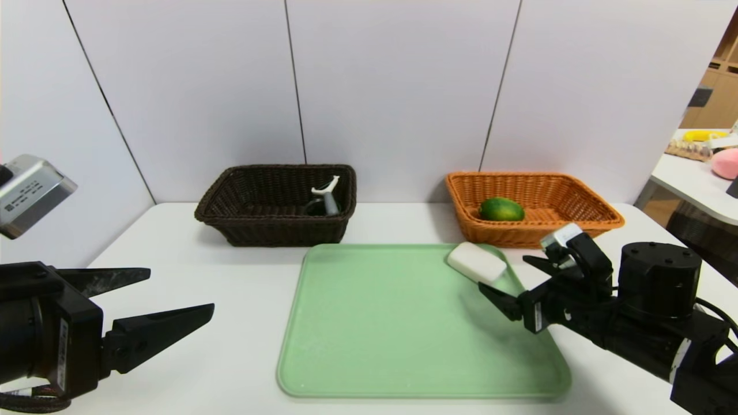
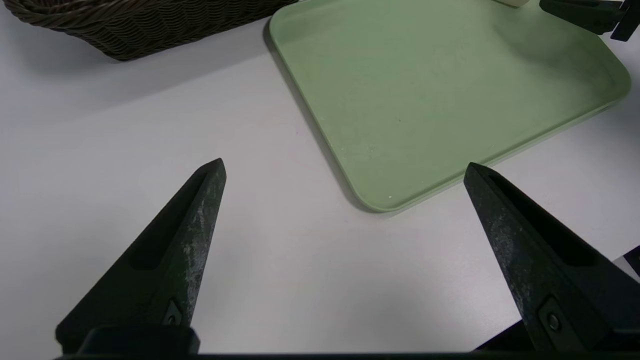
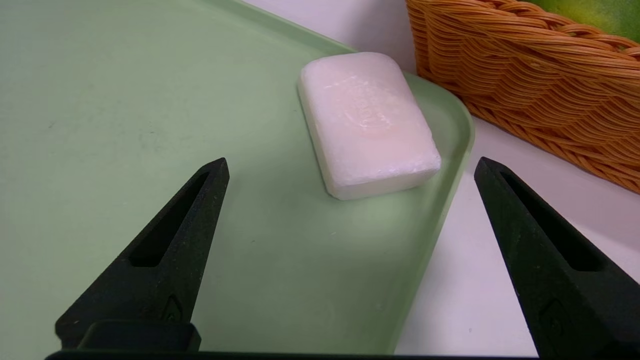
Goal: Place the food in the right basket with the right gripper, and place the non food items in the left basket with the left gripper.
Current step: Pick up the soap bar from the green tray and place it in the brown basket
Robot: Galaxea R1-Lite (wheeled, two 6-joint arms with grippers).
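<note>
With its fingers spread and empty, the right claw [image 1: 500, 280] hangs near the white soap [image 3: 370, 125] in the tray's [image 1: 424, 323] far right corner; best keep it clear while the open left claw [image 1: 181, 291], beside the tray, reaches across, straddles the soap squarely and carries it to the dark basket [image 1: 282, 230].
</note>
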